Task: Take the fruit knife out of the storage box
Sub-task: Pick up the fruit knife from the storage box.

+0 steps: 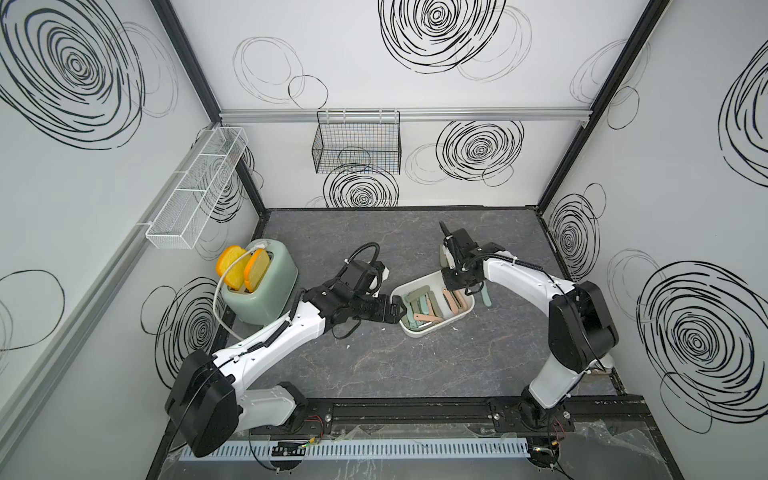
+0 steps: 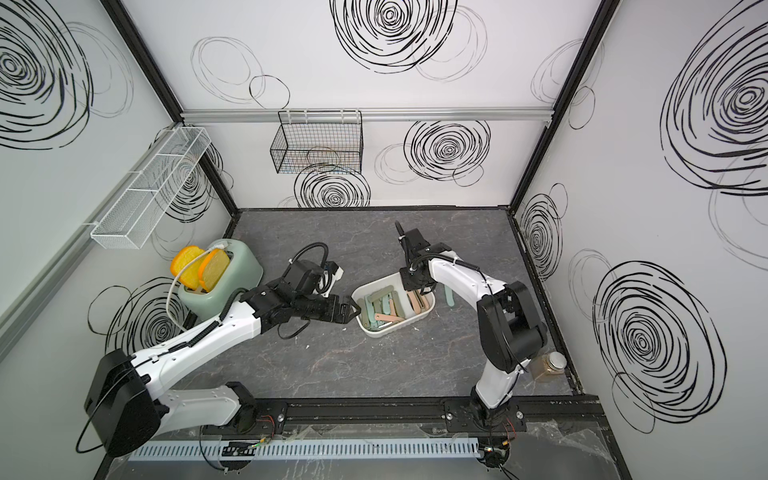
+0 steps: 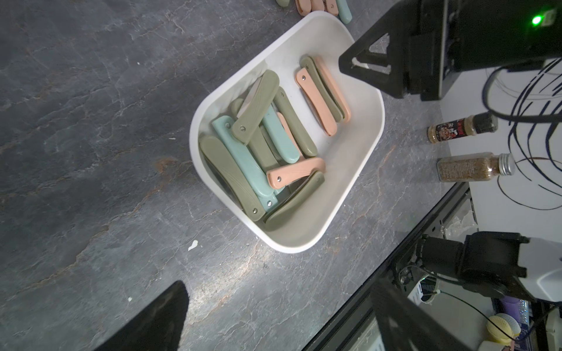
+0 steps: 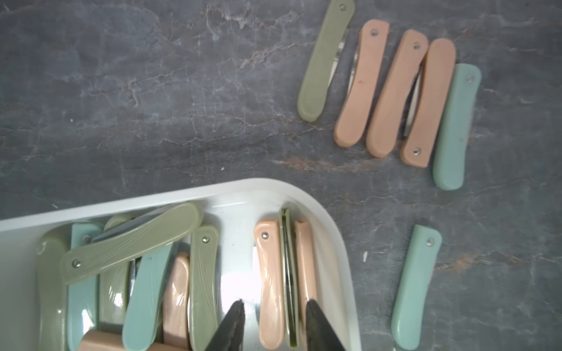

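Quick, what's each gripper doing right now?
Left gripper: open, empty.
Right gripper: partly open, straddling a pink knife in the storage box, not gripping yet.

Knives (image 3: 240, 158) in storage box (image 3: 349, 146), toaster (image 1: 266, 299) left, more knives (image 4: 392, 94) beside box

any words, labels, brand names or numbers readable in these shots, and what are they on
Nothing here can be read.
Printed dark label on the black-capped spice shaker: too blurred to read.
The silver-capped glass spice bottle: no label visible.
The storage box, fruit knives and toaster: no markings visible.
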`<action>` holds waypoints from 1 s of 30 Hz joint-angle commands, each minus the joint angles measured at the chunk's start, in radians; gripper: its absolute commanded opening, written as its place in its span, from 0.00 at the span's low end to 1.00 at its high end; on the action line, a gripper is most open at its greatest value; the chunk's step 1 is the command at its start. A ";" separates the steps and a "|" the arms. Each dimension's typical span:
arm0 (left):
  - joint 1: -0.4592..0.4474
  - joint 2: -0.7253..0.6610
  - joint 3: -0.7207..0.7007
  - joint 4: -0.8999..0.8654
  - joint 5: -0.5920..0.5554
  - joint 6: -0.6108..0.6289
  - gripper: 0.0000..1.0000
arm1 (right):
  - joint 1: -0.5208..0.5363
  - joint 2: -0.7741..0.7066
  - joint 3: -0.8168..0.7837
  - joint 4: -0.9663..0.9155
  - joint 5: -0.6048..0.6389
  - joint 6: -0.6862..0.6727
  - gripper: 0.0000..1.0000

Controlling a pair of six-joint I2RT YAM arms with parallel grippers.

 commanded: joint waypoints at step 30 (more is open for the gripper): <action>0.099 -0.047 -0.054 -0.028 0.026 0.039 0.98 | 0.026 0.243 -0.002 0.033 -0.027 0.016 0.24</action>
